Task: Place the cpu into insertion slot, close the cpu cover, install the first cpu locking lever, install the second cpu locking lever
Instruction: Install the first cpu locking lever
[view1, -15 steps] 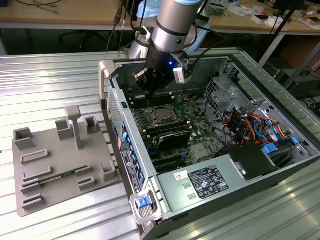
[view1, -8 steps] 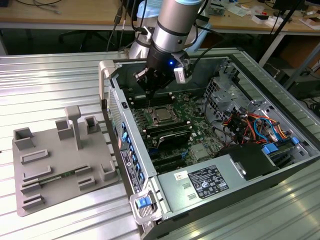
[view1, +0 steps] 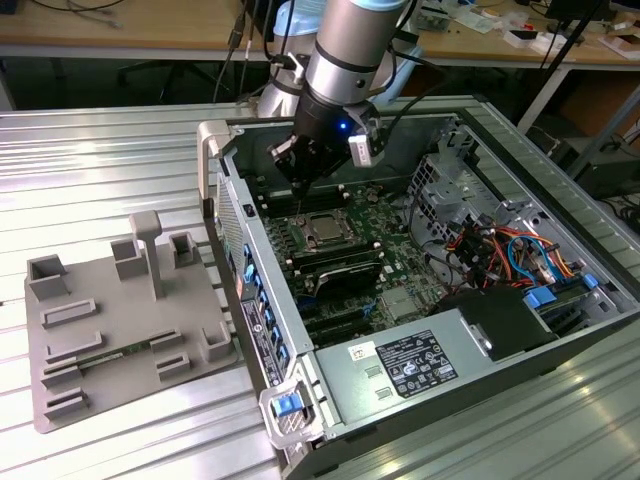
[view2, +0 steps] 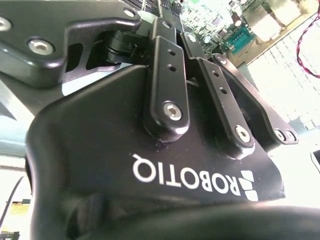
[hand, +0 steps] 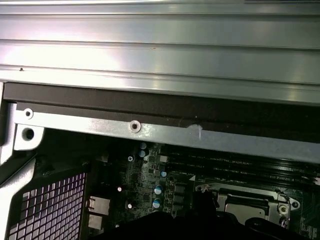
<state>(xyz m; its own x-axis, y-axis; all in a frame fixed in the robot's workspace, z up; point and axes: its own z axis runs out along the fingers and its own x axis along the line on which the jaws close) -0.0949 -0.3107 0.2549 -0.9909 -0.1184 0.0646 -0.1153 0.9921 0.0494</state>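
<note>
We are hovering the hand (view1: 300, 172) just above the cpu (view1: 322, 231) (finger spread: none, fully shut). A skewed descent risks scraping the cpu cover (hand: 250, 202).

Silver arm (view1: 350, 45), black screw-studded tool (view2: 170, 100)

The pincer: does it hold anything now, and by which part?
Nothing; it is shut empty. In the exterior view the pincer hangs over the motherboard, beyond the cpu seated in its socket.
</note>
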